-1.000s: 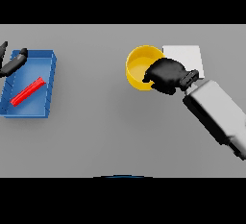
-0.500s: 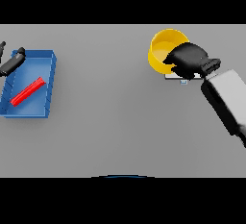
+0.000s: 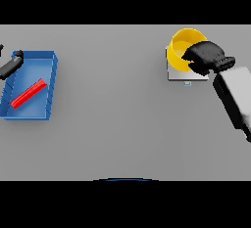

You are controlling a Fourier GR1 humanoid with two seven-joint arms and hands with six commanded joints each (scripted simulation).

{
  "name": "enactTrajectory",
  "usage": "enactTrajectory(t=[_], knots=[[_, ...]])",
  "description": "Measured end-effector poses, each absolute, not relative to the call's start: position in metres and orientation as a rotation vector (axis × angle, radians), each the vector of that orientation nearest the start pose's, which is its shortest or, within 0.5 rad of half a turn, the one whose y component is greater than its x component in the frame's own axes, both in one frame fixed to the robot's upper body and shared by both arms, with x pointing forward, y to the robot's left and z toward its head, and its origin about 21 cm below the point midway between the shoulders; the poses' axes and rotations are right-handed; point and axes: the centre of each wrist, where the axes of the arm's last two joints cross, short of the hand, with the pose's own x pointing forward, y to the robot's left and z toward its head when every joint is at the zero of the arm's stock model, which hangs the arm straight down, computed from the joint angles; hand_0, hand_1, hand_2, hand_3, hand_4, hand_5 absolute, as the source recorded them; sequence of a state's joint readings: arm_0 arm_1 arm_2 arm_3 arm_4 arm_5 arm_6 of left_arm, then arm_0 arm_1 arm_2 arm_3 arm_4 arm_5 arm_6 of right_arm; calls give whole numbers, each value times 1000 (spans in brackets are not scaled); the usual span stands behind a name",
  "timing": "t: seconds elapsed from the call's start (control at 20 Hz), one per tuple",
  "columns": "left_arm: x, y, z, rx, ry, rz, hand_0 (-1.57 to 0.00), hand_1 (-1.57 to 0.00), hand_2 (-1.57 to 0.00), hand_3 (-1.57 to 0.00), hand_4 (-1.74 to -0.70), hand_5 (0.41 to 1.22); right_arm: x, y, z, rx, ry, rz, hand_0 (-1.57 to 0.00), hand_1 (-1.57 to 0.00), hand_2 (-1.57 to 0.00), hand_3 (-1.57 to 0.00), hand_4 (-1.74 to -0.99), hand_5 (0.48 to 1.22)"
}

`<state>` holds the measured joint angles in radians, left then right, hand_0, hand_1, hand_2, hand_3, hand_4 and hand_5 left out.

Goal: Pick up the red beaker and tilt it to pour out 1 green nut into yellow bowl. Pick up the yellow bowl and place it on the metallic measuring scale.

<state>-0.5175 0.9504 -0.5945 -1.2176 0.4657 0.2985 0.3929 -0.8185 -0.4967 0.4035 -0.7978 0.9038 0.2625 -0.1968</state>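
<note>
The yellow bowl (image 3: 182, 50), round and bright, is gripped at its rim by the right robot hand (image 3: 205, 57) over the metallic measuring scale (image 3: 182, 74). The grey surface (image 3: 112, 114) also carries a blue tray (image 3: 48, 87) holding a red beaker (image 3: 28, 93), lying flat. The left robot hand (image 3: 12, 65) is seen at the tray's edge; its fingers cannot be judged.

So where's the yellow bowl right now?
In the head view, the yellow bowl is far right on the table, over the metallic scale, with the right robot hand gripping its rim.

No text, label or number can be read on anything here
</note>
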Motion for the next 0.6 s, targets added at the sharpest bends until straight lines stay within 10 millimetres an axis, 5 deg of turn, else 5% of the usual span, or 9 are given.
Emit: enactTrajectory(t=[0.4,0.55,0.6], knots=[[337,342,107,593,-1089,-405,1,1,1,1,-727,712,430,-263,77,-704,-1112,1644,-1417,-1571,-1363,-1487,-1741,1221],[338,345,104,606,-1076,-399,1,1,1,1,-729,717,431,-266,76,-686,-1115,1635,-1332,-1459,-1423,-1198,-1741,1221],[338,344,107,598,-1091,-403,1,1,1,1,-730,720,433,-263,77,-690,-1100,1625,-1128,-1322,-1330,-1057,-1701,1221]])
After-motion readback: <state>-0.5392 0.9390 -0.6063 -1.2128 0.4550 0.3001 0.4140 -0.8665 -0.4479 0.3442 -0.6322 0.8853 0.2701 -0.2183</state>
